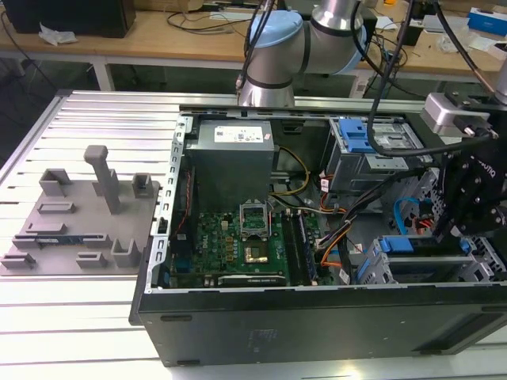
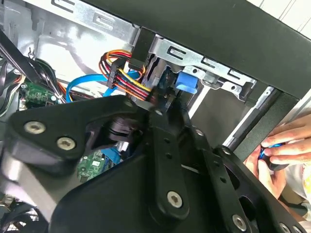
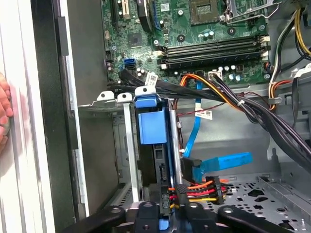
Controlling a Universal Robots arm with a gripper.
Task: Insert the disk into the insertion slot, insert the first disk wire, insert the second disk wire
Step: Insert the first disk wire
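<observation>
jaws: state can't tell | disk (image 3: 151, 127) seated in insertion slot (image 3: 127, 160), just ahead of jaws | multicolour wire plug (image 3: 197, 190) right at jaws, by disk end | hand (image 2: 284, 150) nearby

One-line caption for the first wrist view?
Gripper at the power connector behind the blue-framed disk seated in the slot.

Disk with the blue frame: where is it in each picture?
Exterior view: the disk sits in the insertion slot, near the exterior view's right.
Second wrist view: the disk peeks out just past the coloured wires.
First wrist view: the disk stands inside the slot.
Shared landmark: the blue cable beside it.
</observation>
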